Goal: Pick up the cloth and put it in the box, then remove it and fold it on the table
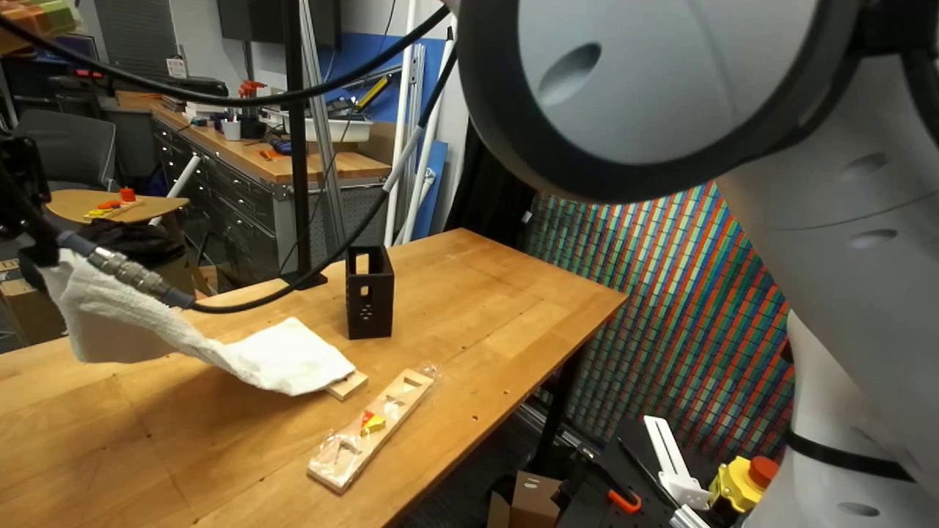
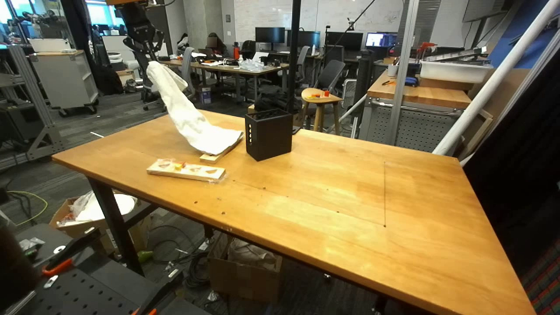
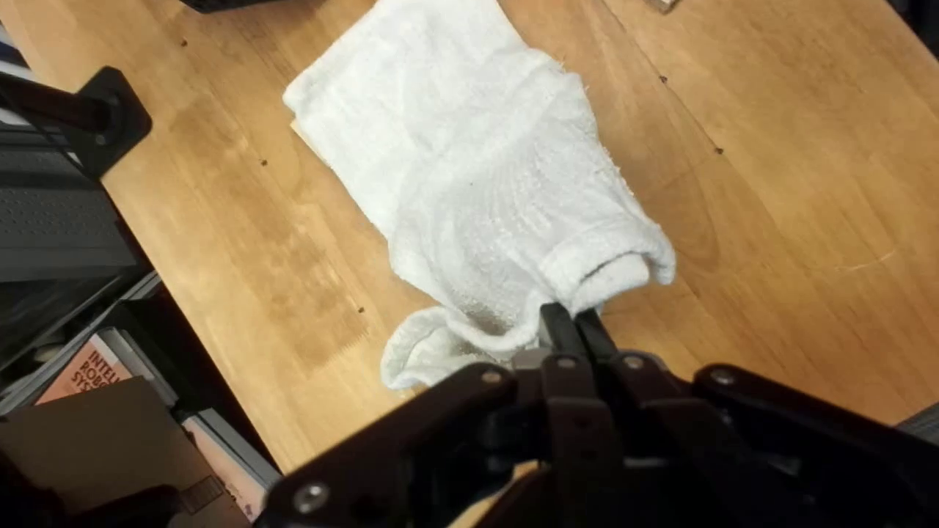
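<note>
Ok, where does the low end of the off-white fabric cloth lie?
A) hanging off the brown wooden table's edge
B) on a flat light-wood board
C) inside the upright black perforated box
B: in both exterior views, the flat light-wood board pokes out from under the off-white fabric cloth.

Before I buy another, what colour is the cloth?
The cloth is off-white, clearest in the wrist view.

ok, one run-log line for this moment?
jaws: shut on cloth, upper end above table | cloth: lower end draped over wooden board | box: upright on table, cloth outside it
</note>
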